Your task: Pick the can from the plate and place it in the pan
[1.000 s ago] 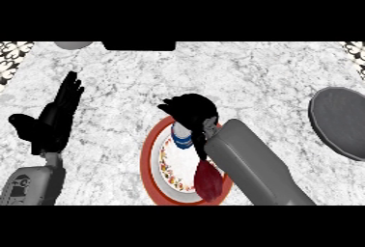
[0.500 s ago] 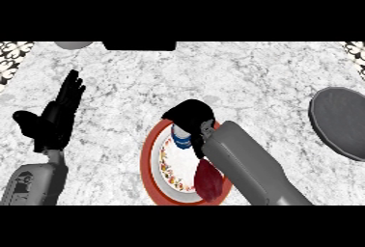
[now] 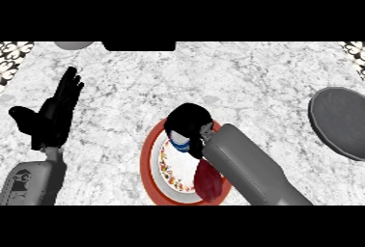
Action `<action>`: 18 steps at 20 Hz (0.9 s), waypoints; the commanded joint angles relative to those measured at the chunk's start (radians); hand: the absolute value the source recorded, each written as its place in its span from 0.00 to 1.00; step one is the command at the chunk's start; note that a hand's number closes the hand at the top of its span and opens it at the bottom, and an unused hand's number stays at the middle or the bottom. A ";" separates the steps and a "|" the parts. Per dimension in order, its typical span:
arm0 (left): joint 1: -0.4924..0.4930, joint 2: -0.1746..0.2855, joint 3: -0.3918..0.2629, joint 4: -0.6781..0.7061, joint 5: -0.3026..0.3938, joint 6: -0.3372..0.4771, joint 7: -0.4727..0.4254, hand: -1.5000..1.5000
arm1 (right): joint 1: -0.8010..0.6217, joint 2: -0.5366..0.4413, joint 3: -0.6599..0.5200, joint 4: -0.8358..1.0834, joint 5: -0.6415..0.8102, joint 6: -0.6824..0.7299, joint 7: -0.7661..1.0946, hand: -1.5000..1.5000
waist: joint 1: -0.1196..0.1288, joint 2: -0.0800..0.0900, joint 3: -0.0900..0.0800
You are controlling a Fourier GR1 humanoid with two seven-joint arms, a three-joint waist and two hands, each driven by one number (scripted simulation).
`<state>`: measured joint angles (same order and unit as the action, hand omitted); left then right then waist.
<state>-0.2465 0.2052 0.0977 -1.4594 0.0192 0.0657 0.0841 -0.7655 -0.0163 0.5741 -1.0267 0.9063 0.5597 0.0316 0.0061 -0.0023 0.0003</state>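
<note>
A red-rimmed plate with a patterned white centre lies on the marble counter at lower middle. On its upper part stands a can with a blue and white side, mostly hidden. My right hand is curled over the can's top, fingers wrapped around it. The grey pan lies at the right edge, partly cut off by the view. My left hand rests open at the left, fingers up, away from the plate.
A dark red object lies on the plate's lower right, beside my right forearm. A black block and a grey round thing sit at the counter's far edge. Patterned tiles show at both top corners.
My right hand has drawn back slightly toward me and curled tighter over the can. The left hand has barely moved.
</note>
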 commanded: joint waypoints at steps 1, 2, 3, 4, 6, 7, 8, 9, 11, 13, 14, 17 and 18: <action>-0.006 -0.012 0.000 0.023 -0.014 0.000 -0.026 0.50 | -0.002 0.016 0.043 0.030 -0.012 -0.067 0.005 1.00 | 0.003 0.004 0.000; -0.001 0.024 0.033 -0.019 0.020 -0.026 0.025 0.50 | 0.006 -0.002 -0.031 0.019 0.041 -0.022 -0.071 1.00 | -0.001 0.002 0.000; 0.005 -0.018 -0.012 -0.018 -0.024 0.013 0.025 0.50 | 0.059 0.016 -0.010 -0.059 0.037 -0.040 0.002 1.00 | -0.004 0.002 0.000; -0.003 -0.010 -0.005 -0.021 -0.003 -0.003 0.009 0.50 | -0.003 0.016 -0.103 0.038 -0.013 -0.108 0.146 1.00 | 0.006 0.004 0.000; 0.006 0.018 0.029 -0.013 0.023 -0.020 0.021 0.50 | 0.070 0.014 -0.232 0.060 0.002 -0.176 0.325 1.00 | -0.031 0.000 0.000; 0.034 0.006 0.024 -0.003 0.009 -0.007 -0.007 0.50 | 0.053 0.016 -0.293 0.061 -0.015 -0.194 0.428 1.00 | -0.037 -0.002 -0.002; 0.031 0.004 0.022 -0.019 0.001 0.007 0.003 0.50 | 0.085 0.014 -0.346 0.086 -0.005 -0.254 0.495 1.00 | -0.053 -0.003 0.000; 0.044 0.010 0.028 -0.019 0.001 0.006 0.006 0.50 | 0.090 0.015 -0.396 0.086 -0.006 -0.293 0.578 1.00 | -0.065 -0.009 -0.001; 0.035 0.021 0.036 -0.009 0.000 0.003 -0.002 0.50 | 0.059 0.016 -0.408 0.039 0.039 -0.397 0.724 1.00 | -0.051 -0.013 -0.003; 0.024 0.006 0.021 0.008 0.001 -0.003 -0.006 0.50 | 0.000 0.016 -0.395 -0.007 0.129 -0.512 0.836 1.00 | -0.043 -0.010 -0.003; 0.033 0.008 0.017 -0.016 -0.003 -0.003 -0.010 0.50 | 0.034 0.016 -0.346 -0.041 0.163 -0.572 0.882 1.00 | -0.028 -0.015 -0.002; 0.046 0.013 0.033 0.019 0.013 -0.022 -0.037 0.50 | -0.006 0.016 -0.312 -0.131 0.237 -0.638 1.040 1.00 | -0.021 -0.011 -0.002; 0.002 0.010 0.019 0.029 0.001 -0.015 -0.015 0.50 | -0.036 0.016 -0.288 -0.144 0.250 -0.659 1.081 1.00 | -0.015 -0.006 -0.002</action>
<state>-0.2208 0.2143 0.1222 -1.4501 0.0232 0.0567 0.0691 -0.7628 -0.0003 0.2496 -1.0950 1.0787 0.0101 0.9231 -0.0207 -0.0114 -0.0017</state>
